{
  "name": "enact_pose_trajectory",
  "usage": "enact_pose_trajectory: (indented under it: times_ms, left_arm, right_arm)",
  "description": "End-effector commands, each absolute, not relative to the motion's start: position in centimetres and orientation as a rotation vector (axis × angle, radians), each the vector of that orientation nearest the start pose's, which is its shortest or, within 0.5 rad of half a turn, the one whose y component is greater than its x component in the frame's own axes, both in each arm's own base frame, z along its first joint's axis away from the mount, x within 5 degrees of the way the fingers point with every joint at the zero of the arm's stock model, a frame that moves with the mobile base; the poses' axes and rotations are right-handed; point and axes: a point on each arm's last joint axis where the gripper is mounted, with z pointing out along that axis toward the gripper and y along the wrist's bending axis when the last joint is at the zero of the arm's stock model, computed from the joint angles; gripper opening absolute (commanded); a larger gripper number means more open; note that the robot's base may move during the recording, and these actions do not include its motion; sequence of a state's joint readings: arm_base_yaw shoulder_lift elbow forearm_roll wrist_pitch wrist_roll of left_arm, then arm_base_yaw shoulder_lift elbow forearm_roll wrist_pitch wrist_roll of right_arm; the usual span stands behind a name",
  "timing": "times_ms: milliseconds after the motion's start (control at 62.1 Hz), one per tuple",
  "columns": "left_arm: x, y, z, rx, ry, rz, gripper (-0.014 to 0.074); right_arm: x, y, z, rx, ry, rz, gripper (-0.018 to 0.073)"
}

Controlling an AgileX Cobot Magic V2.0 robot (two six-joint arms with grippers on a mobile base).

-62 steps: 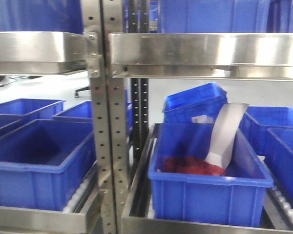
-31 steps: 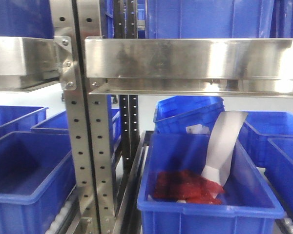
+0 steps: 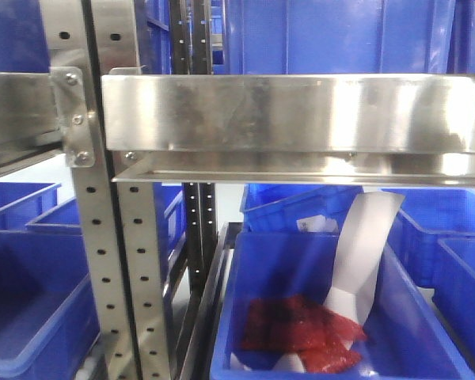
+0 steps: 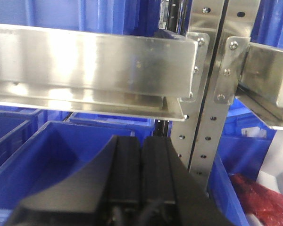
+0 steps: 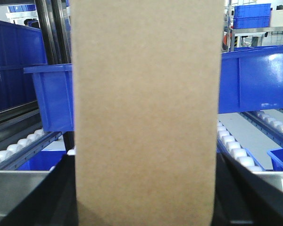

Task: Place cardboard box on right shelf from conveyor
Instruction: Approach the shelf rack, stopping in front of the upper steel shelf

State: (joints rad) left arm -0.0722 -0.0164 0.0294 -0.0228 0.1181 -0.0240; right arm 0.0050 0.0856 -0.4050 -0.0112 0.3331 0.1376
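- Front view: the right shelf (image 3: 301,115) fills the upper frame, its tall shiny lip running across to the right of the perforated uprights (image 3: 111,261). Below it sits a blue bin (image 3: 253,317) holding red packets (image 3: 301,336) and a pale curved scoop (image 3: 360,253). Neither arm nor the cardboard box shows here, and no conveyor is in sight.
- Left wrist view: the left pincer (image 4: 141,174) appears at the bottom edge with its two black fingers pressed flat together and nothing between them. It points at a steel shelf lip (image 4: 94,61) left of the uprights, with a blue bin (image 4: 47,155) beneath. This arm carries nothing.
- Right wrist view: the cardboard box (image 5: 146,113) stands directly in front of the camera, plain tan, long axis upright, running from top to bottom of the frame. Dark pincer parts show low on either side of it, so the right pincer (image 5: 146,221) appears to be clamped on the box, though the fingertips themselves are hidden. Behind lie white rollers (image 5: 236,150), blue bins (image 5: 259,80) and a steel edge (image 5: 23,181).
- Judgement: the right arm holds the box, and the shelf lip lies ahead, behind the box's lower part; the box would need lifting over that lip before release.
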Motion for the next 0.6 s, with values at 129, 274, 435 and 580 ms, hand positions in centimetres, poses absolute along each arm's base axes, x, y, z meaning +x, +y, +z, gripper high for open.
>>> enact_pose_trajectory:
  times_ms: [129, 274, 435, 580]
  left_arm:
    - [5.61, -0.41, 19.83, 0.018, 1.531, -0.098, -0.0116]
    - [5.61, -0.41, 19.83, 0.018, 1.531, -0.098, -0.0116]
    - [5.61, -0.41, 19.83, 0.018, 1.531, -0.098, -0.0116]
    - [5.61, -0.41, 19.83, 0.018, 1.531, -0.098, -0.0116]
  right_arm:
    - [3.17, -0.05, 33.06, 0.080, 1.366, 0.090, 0.0054]
    - [3.17, -0.05, 33.06, 0.080, 1.366, 0.090, 0.0054]
    - [3.17, -0.05, 33.06, 0.080, 1.366, 0.090, 0.0054]
    - [3.15, -0.04, 33.12, 0.080, 1.359, 0.090, 0.0054]
